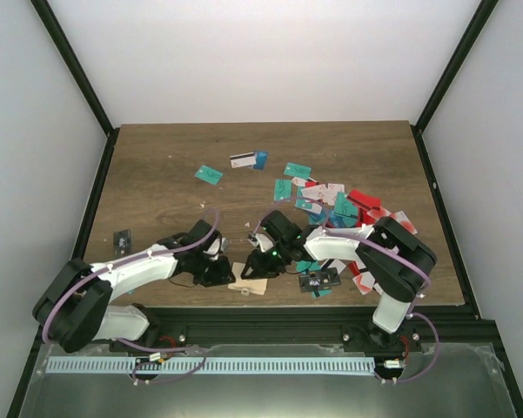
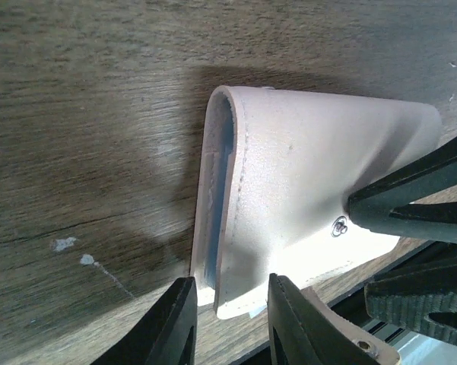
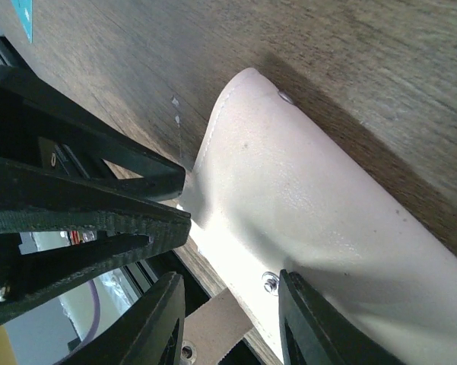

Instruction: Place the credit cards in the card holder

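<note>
Card holder [image 1: 249,285] spans left–right at near edge: left gripper [image 2: 228,285] open at it, right gripper [image 3: 232,285] open too; credit cards [image 1: 331,205] nearer right arm.

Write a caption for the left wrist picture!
Left gripper and right gripper are open at the tan card holder on the table.

Both arms [image 1: 144,264] have white shells and black joints, with purple cables [image 1: 59,303] alongside; the claw fingers [image 2: 176,328] are black and ribbed.
</note>
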Tool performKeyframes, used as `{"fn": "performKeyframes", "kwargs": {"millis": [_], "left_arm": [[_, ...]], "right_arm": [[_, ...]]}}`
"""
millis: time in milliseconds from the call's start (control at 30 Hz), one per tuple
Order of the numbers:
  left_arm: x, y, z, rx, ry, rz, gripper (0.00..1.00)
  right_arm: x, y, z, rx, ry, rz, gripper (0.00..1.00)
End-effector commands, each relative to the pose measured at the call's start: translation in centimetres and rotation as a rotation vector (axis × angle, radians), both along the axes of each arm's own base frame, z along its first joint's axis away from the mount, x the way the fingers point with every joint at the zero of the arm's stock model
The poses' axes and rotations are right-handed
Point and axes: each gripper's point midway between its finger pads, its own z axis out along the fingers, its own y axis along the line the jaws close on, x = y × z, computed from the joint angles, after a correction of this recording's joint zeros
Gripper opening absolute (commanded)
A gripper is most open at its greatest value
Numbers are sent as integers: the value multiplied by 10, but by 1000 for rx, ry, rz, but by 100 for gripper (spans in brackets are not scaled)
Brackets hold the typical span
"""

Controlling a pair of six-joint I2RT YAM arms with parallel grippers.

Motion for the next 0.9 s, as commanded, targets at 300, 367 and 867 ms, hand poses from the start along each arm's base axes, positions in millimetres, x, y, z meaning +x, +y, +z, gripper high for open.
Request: {"fn": "performKeyframes", "kwargs": {"millis": [300, 367, 867], "left_arm": [[13, -20, 4, -28, -34, -73, 41], [10, -22, -2, -12, -21, -99, 41], [-5, -7, -30, 145, 11, -161, 19]], "right_arm": [[-8, -6, 11, 35, -60, 68, 37], [-8, -5, 14, 48, -67, 76, 37], [-13, -17, 42, 70, -178, 131, 34]]}}
